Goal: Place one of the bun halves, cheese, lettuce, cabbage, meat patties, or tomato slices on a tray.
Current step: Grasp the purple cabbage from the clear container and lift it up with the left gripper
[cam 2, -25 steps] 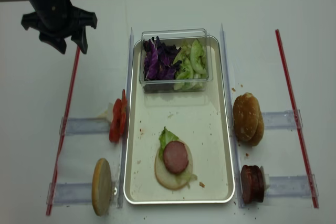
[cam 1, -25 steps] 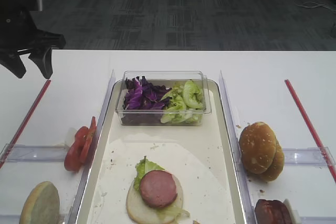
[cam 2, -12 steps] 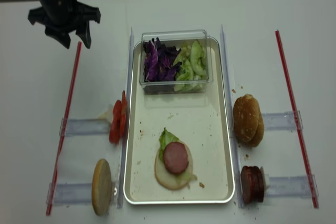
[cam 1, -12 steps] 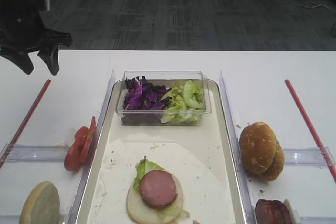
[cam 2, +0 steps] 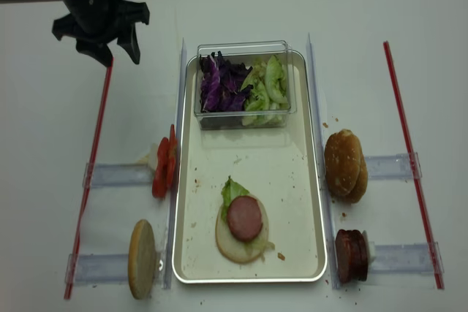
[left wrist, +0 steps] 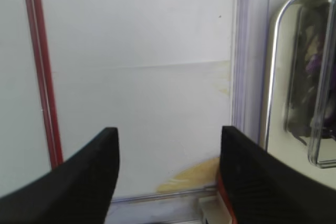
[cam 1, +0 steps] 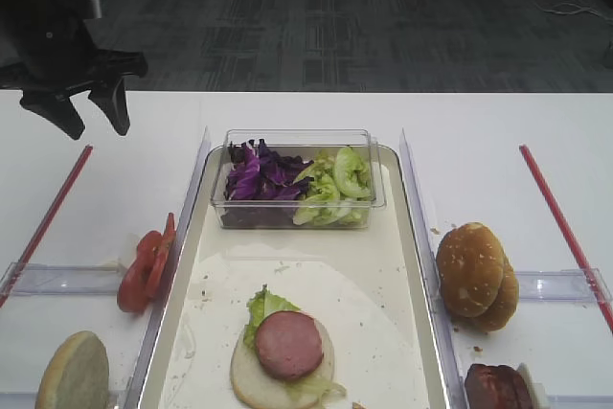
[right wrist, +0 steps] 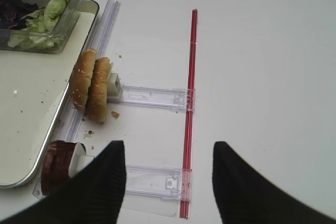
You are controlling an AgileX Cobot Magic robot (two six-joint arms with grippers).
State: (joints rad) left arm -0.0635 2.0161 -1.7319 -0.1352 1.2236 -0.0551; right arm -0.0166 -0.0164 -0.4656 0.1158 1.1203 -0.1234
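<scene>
While my left fingers [cam 1: 93,114] hang spread wide and hold nothing, they sit above the far left part of the white tabletop [cam 1: 498,131], beside the far end of the left red strip [cam 2: 93,147] and well apart from the tray [cam 2: 311,202]. In the left wrist view the tray's rounded far corner lies to the right of my finger pads [left wrist: 84,177], with a clear plastic rail between them.

My right fingers [right wrist: 165,182] also stand wide apart and empty, back from the near end of the right red strip [right wrist: 189,98].

The tray lies lengthwise in the middle. At its far end stands a clear plastic tub [cam 1: 297,179] holding purple cabbage [cam 1: 254,174] on the left and green lettuce [cam 1: 335,184] on the right. At the tray's near end one bun half [cam 1: 254,380] lies cut face up, with a lettuce leaf [cam 1: 263,306] and one meat patty [cam 1: 287,344] stacked on it.

Off the tray:
- Left side: tomato slices [cam 1: 144,265] stand on edge in a clear holder; one bun half [cam 1: 72,373] stands on edge nearer the front.
- Right side: two bun halves [cam 1: 476,275] lean together on edge; further meat patties [cam 1: 496,388] stand on edge nearer the front.
</scene>
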